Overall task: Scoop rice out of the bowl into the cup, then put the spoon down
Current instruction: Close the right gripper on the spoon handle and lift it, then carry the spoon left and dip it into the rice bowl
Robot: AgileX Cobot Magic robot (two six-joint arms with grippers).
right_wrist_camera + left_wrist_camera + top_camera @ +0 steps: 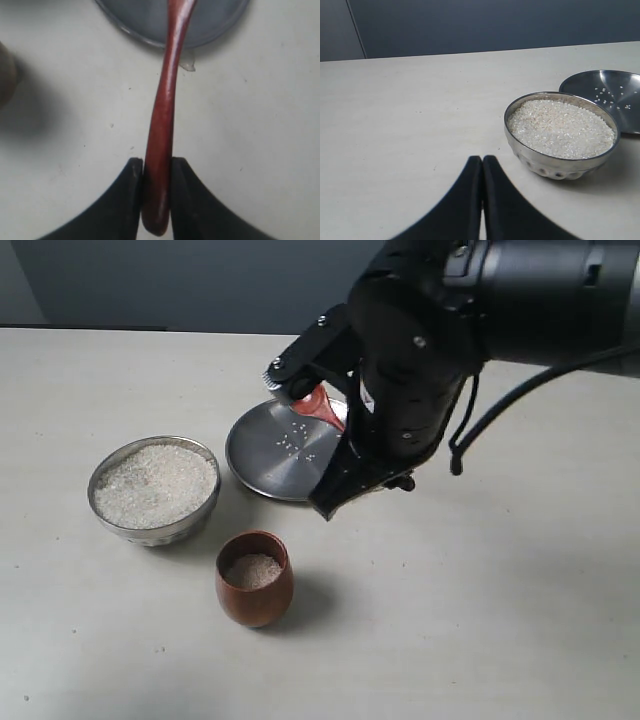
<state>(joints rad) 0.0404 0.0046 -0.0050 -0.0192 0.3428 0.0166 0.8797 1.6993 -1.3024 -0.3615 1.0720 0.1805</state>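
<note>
The steel bowl (150,530) (555,167) stands at the left, heaped with rice (155,482) (561,128). In front of it, the brown wooden cup (255,605) holds some rice (252,570). My right gripper (157,167) is shut on the end of the handle of the reddish-brown spoon (162,112) (318,403). The handle reaches out over the flat steel plate (270,455) (220,22); the spoon's bowl is mostly hidden. My left gripper (482,162) is shut on nothing, well above the table a short way from the steel bowl.
Several stray grains lie on the flat plate (615,92). The bulky right arm (420,360) hangs over the plate's right side. A dark wall runs behind the table's far edge (470,52).
</note>
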